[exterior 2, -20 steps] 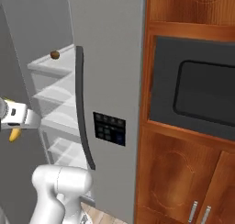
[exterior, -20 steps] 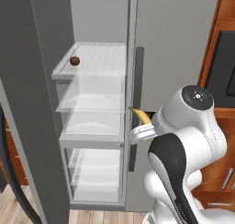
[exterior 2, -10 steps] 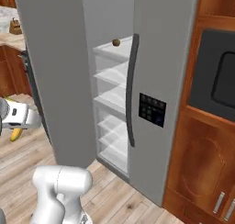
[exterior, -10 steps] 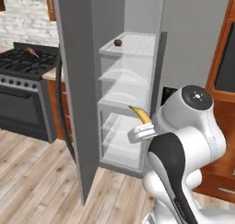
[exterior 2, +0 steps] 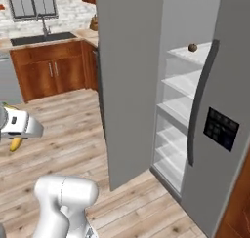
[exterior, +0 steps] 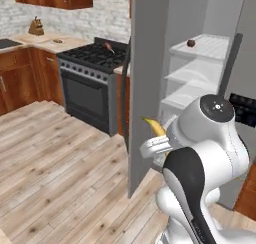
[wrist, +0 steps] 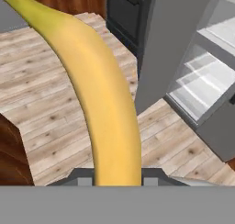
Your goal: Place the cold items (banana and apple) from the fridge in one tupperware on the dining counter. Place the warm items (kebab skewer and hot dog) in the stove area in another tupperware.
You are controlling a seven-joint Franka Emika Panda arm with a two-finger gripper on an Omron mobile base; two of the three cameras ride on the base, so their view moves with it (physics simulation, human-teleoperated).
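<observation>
Base backed off & swung since prev frame: fridge (exterior: 150,63) now farther, stove area (exterior: 92,63) in view. Gripper (exterior: 152,147) still clamped on banana (exterior: 154,126); apple (exterior: 191,43) on top shelf.

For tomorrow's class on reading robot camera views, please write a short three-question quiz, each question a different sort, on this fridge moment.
1. True or false: the gripper is shut on the banana.
2. Where is the apple? A) top fridge shelf B) floor C) stove area
3. Fill in: the fridge door stands ____.

Key: 1 true; 2 A; 3 open.
</observation>
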